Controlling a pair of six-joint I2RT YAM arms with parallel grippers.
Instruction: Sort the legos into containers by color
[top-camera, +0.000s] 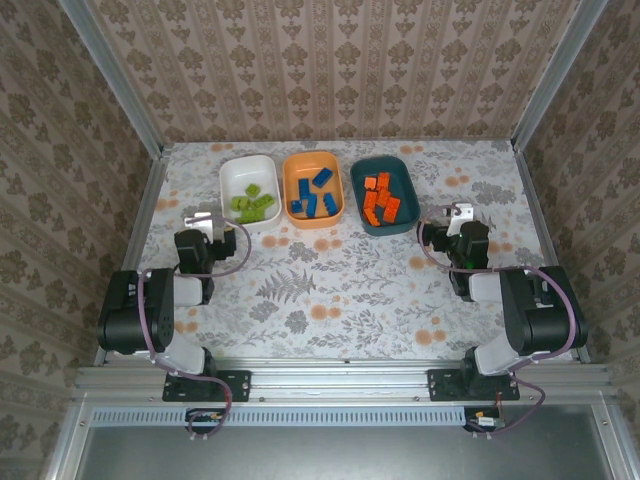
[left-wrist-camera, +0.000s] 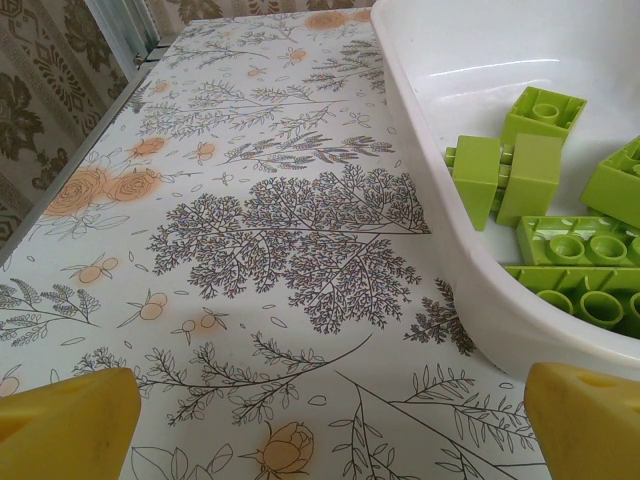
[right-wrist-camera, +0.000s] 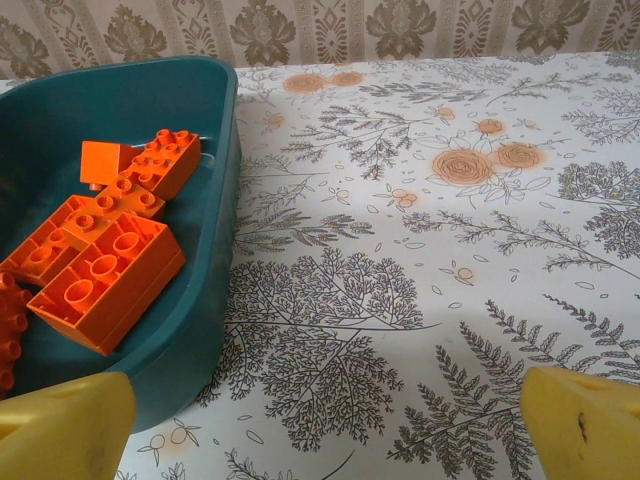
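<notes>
Your orange bowl (top-camera: 313, 156): blue bricks (top-camera: 312, 200); white bowl (top-camera: 243, 177) left of it: green bricks (top-camera: 252, 206); teal bowl (top-camera: 378, 162) right: orange bricks (top-camera: 381, 199). Your left fingers (left-wrist-camera: 65, 425), right fingers (right-wrist-camera: 60, 428): wide apart, empty.

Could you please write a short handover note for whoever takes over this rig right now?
Left claw: open, empty, beside the white bowl. Right claw: open, empty, beside the teal bowl.
Green legos lie in the white bowl, blue legos in the orange bowl, orange legos in the teal bowl.
Done: sorting looks complete; no loose brick seen on the table.
Left: nothing apparent, perhaps a final check.
</notes>
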